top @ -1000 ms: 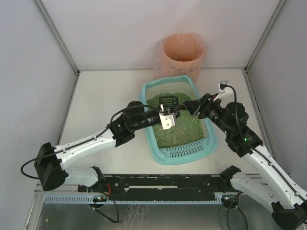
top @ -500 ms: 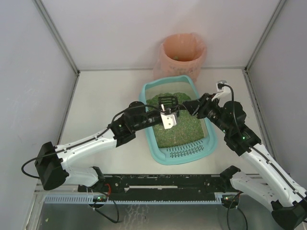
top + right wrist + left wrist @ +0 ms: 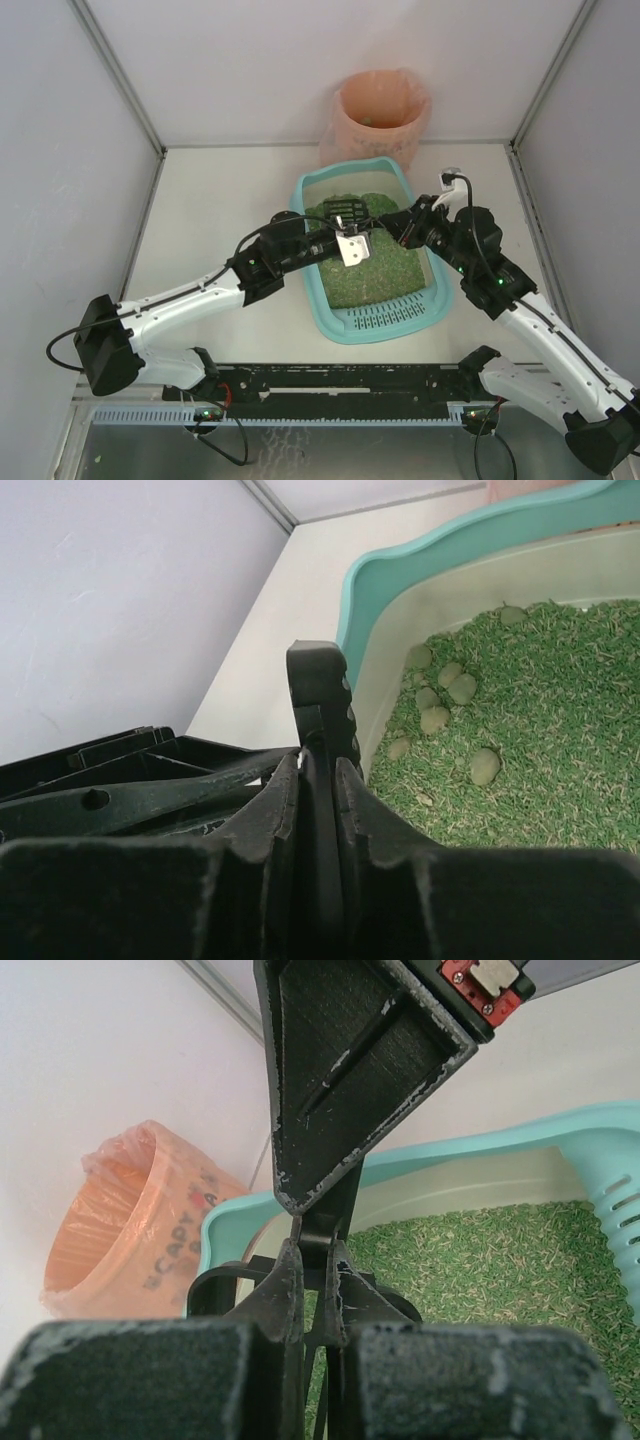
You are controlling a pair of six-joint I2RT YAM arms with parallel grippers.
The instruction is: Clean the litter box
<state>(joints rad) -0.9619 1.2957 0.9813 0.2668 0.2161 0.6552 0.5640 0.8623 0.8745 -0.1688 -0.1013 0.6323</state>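
Note:
The light-teal litter box (image 3: 315, 275) lies mid-table, green litter (image 3: 385, 265) inside and its slotted grate end (image 3: 390, 318) nearest me. A small black slotted scoop (image 3: 345, 213) hangs over the far left part of the litter. My left gripper (image 3: 350, 234) is shut on the scoop from the left, its jaws pinching a thin black part (image 3: 318, 1225). My right gripper (image 3: 387, 222) is shut on the scoop's handle (image 3: 322, 680) from the right. Several round green clumps (image 3: 450, 690) lie in the litter beside it.
A round bin lined with a pink bag (image 3: 380, 115) stands behind the box against the back wall; it also shows in the left wrist view (image 3: 120, 1220). Grey walls close in the table on three sides. A cable loops above the right wrist (image 3: 455, 180).
My right arm has shifted a little left toward the scoop. The left gripper and scoop have stayed nearly in place over the litter.

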